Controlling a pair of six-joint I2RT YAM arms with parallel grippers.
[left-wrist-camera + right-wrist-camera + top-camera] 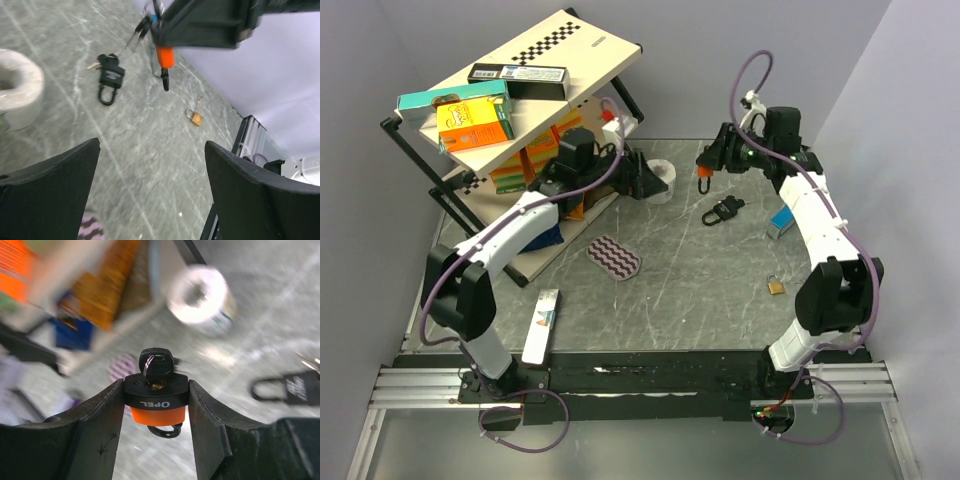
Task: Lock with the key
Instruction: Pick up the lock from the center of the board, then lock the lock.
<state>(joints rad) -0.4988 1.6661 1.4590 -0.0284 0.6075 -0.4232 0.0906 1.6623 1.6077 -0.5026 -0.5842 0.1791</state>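
An orange padlock with a black top (157,407) is pinched between the fingers of my right gripper (156,386), with its shackle hanging down. A black-headed key (156,362) sticks out of the padlock's keyhole. From above, the padlock (703,178) hangs over the back of the table under the right gripper (710,162). My left gripper (645,183) is to its left, open and empty. In the left wrist view, the left gripper (152,150) faces the hanging padlock (164,57) from a distance.
A black padlock with keys (723,211) and a small brass padlock (776,285) lie on the table. A white roll (663,180) stands by the left gripper. A purple wavy patch (615,257), a blue box (781,222), a white bar (541,325) and a tilted rack of boxes (520,90) are also here.
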